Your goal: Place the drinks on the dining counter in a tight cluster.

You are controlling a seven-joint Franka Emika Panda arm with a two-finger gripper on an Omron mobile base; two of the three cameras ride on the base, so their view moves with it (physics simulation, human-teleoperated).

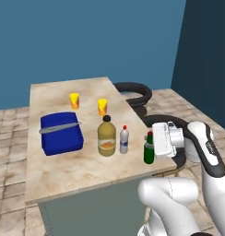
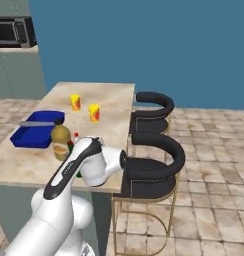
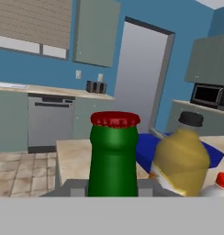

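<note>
My gripper (image 1: pixel 150 148) is shut on the slim dark green bottle (image 1: pixel 149 151), which stands upright near the front right corner of the dining counter (image 1: pixel 86 171). In the hand view the green bottle (image 3: pixel 114 158) with its red cap rises close between the fingers. The small silver-white bottle (image 1: pixel 124 140) stands just left of it. The squat amber bottle (image 1: pixel 106 137) is beside that. The amber bottle (image 3: pixel 182 158) and the red cap of the small bottle (image 3: pixel 222 180) sit to the right in the hand view. From the right base view my arm hides most of the green bottle; the amber bottle (image 2: pixel 60 142) shows.
A blue container (image 1: pixel 61 132) with a grey bar lies on the counter's left half. Two yellow cups (image 1: pixel 74 100) (image 1: pixel 102 107) stand farther back. Two black stools (image 2: pixel 151 106) (image 2: pixel 155 159) sit along the counter's right side.
</note>
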